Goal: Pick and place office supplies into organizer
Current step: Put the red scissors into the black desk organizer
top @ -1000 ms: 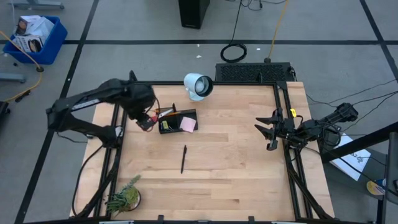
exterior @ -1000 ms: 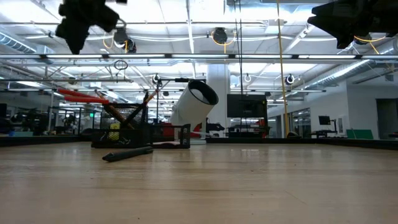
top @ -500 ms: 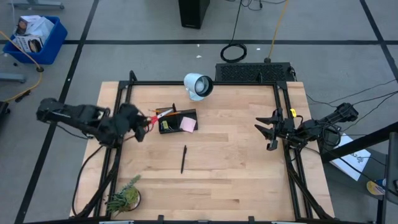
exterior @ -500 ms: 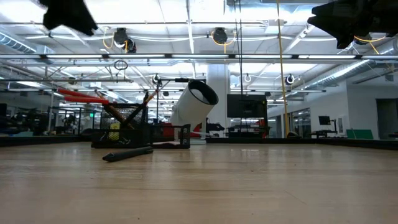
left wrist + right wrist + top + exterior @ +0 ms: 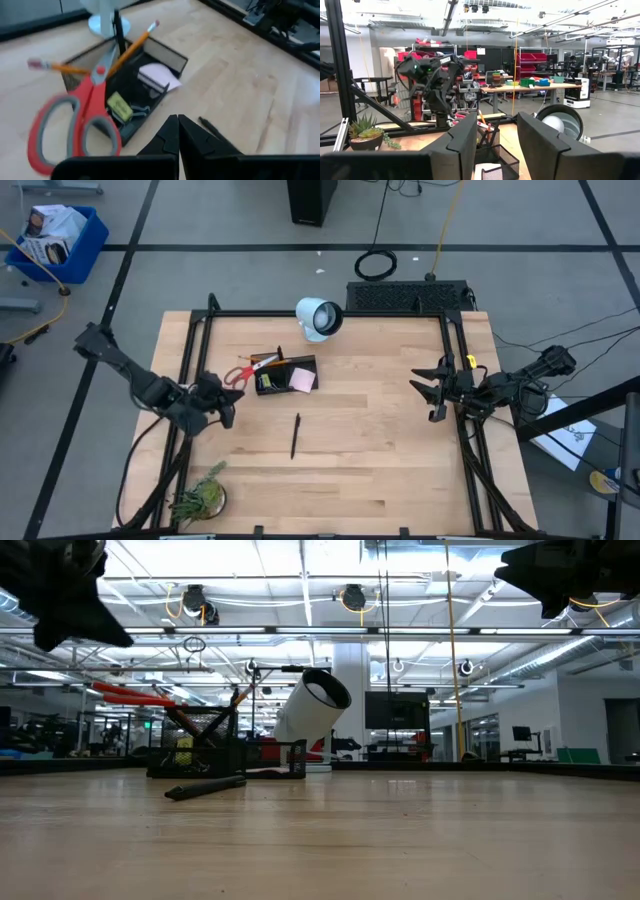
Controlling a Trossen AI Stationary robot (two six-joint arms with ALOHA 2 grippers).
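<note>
The left gripper (image 5: 222,406) hangs near the table's left edge, its two dark fingers (image 5: 170,137) pressed together on nothing; the small black mesh organizer tray (image 5: 288,375) sits just beyond it toward the table's middle, apart from it; the red-handled scissors (image 5: 75,120) lean over the tray's near corner, handles outside; two orange pencils (image 5: 131,42) stand tilted in it; a pink square sticky-note pad (image 5: 156,76) and a yellow-and-black clip (image 5: 119,106) lie inside; one slim black pen (image 5: 295,434) rests on the bare wood, well apart from the tray; the right gripper (image 5: 434,390) waits at the right edge with its fingers (image 5: 462,145) spread.
</note>
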